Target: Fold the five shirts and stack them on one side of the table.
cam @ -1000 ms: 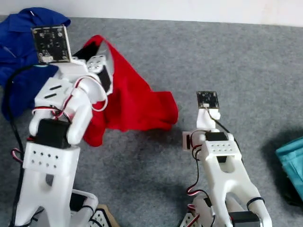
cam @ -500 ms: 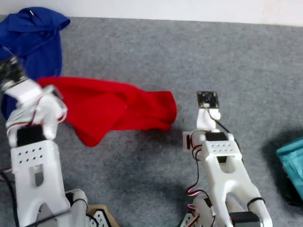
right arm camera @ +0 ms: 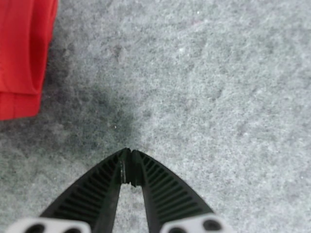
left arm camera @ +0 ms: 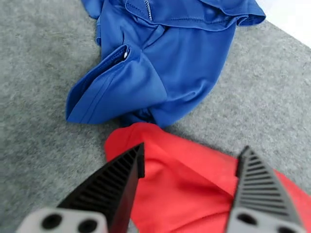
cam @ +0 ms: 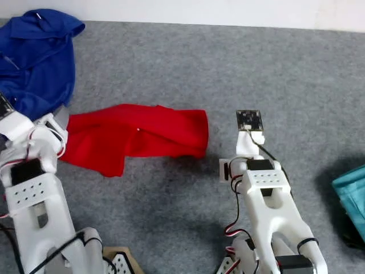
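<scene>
A red shirt point(cam: 137, 137) lies in a long crumpled band across the left half of the grey table. Its left end point(left arm camera: 189, 194) is under my left gripper point(left arm camera: 192, 147), which hangs open just above it with nothing between its fingers. A blue shirt point(cam: 40, 63) lies bunched at the far left corner, its hem point(left arm camera: 160, 63) touching the red cloth. My right gripper point(right arm camera: 130, 165) is shut and empty over bare table, a little to the right of the red shirt's other end point(right arm camera: 22, 53). A teal shirt point(cam: 352, 191) shows at the right edge.
The grey carpet-like table top point(cam: 268, 63) runs to a white wall at the back. The left arm point(cam: 31, 171) stands at the near left and the right arm point(cam: 262, 182) at the near middle. Open surface lies between the right arm and the teal shirt.
The left arm swung left and back toward the near edge. The red shirt, held up in a heap a second ago, now lies stretched out flat. The right arm stayed still.
</scene>
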{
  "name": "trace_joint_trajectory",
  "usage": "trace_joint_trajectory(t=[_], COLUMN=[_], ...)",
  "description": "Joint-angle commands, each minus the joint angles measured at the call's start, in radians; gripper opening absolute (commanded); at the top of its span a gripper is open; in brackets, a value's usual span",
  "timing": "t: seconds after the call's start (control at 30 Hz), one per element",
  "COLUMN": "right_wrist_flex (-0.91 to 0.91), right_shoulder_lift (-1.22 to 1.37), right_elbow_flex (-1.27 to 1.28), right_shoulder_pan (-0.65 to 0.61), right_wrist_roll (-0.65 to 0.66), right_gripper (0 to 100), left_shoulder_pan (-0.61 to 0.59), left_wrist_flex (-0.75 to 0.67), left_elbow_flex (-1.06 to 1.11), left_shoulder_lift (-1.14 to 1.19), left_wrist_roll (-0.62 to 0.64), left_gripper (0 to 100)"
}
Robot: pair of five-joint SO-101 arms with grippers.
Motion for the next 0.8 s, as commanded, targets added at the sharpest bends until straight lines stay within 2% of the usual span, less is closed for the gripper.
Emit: trace_joint_trajectory(t=[0.0, 0.17, 0.3, 0.43, 0.77], right_wrist_flex=[-0.016, -0.013, -0.012, -0.01, -0.01], right_shoulder_lift=[-0.022, -0.022, -0.022, -0.022, -0.022], right_elbow_flex=[-0.01, -0.013, -0.015, -0.015, -0.015], right_shoulder_pan=[-0.015, -0.015, -0.012, -0.01, -0.01], right_wrist_roll=[0.021, 0.025, 0.026, 0.026, 0.026], right_gripper=[0.8, 0.8, 0.8, 0.8, 0.8], left_shoulder_pan=[0.019, 0.242, 0.438, 0.438, 0.487], left_wrist_flex=[0.239, 0.545, 0.68, 0.661, 0.743], left_elbow_flex=[-0.148, -0.165, -0.101, -0.067, -0.068], left_shoulder_lift=[-0.058, -0.214, -0.32, -0.274, 0.03], left_wrist_roll=[0.008, -0.02, -0.089, -0.106, -0.362], left_gripper=[24, 23, 23, 23, 23])
